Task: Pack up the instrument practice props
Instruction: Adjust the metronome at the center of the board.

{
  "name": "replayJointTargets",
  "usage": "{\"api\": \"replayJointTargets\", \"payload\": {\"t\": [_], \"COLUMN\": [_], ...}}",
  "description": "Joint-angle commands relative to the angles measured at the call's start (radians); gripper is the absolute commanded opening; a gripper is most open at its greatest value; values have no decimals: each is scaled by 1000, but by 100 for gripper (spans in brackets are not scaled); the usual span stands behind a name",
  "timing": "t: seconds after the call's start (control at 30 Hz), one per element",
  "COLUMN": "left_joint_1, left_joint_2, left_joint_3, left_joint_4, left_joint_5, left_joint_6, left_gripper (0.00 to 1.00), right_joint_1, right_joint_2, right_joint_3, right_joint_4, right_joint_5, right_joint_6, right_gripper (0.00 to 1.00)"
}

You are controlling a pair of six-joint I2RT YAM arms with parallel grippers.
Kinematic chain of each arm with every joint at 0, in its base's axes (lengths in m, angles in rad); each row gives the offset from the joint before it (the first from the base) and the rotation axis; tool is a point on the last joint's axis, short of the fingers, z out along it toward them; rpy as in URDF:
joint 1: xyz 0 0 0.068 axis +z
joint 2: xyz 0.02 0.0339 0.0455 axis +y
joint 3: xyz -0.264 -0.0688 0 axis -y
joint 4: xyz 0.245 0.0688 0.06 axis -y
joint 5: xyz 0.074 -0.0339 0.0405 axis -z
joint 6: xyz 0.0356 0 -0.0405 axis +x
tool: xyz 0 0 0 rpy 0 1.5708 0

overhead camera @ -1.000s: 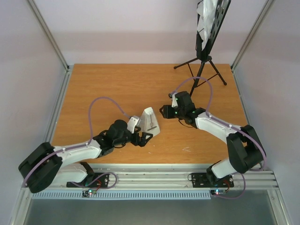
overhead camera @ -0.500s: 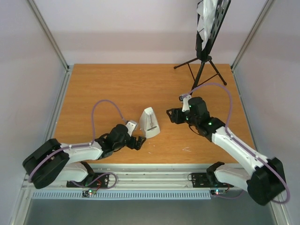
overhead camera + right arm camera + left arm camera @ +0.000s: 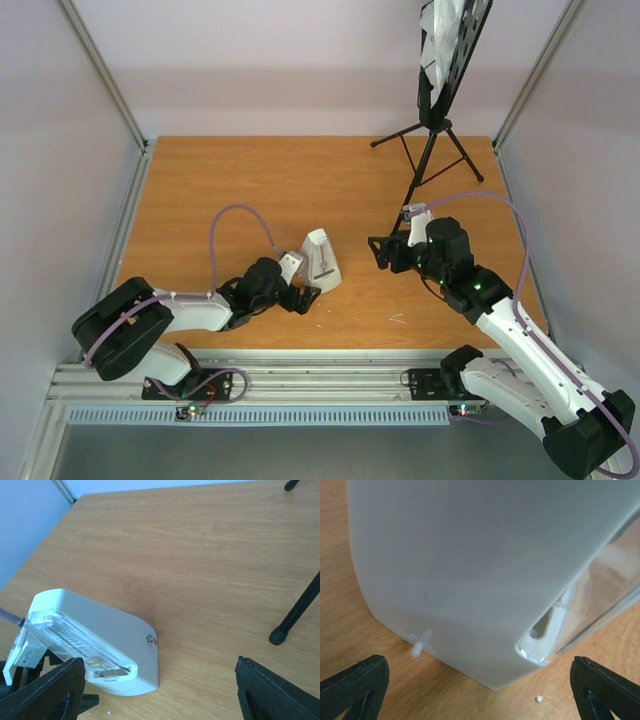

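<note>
The white metronome (image 3: 320,262) stands on the tabletop's (image 3: 250,190) front half, just before the left gripper's (image 3: 304,297) spread fingers; the right gripper's (image 3: 381,251) fingers are also apart.

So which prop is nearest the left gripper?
The white metronome, right in front of the open left gripper. The black music stand, with the sheet pages on it, stands apart at the far right corner.

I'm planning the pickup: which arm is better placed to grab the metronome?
Left. The left gripper sits open right at the metronome, fingers either side; the right gripper stands apart from it.
</note>
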Motion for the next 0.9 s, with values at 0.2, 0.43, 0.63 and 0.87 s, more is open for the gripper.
{"api": "replayJointTargets", "payload": {"t": [0.2, 0.43, 0.63, 0.87], "left_joint_1": [-41, -54, -58, -103], "left_joint_2": [50, 85, 90, 86], "left_joint_3": [48, 64, 64, 20], "left_joint_4": [73, 75, 83, 217], "left_joint_5": [-86, -86, -113, -156], "left_joint_6": [84, 102, 114, 107], "left_gripper": [98, 91, 83, 93], "right_joint_1": [-5, -5, -4, -5], "right_joint_2": [-10, -4, -4, -6], "right_joint_3": [-31, -38, -43, -56], "right_joint_4": [-12, -3, -3, 9], "right_joint_5": [21, 23, 22, 21], "right_joint_6": [-7, -2, -3, 9], "right_gripper": [83, 83, 83, 83]}}
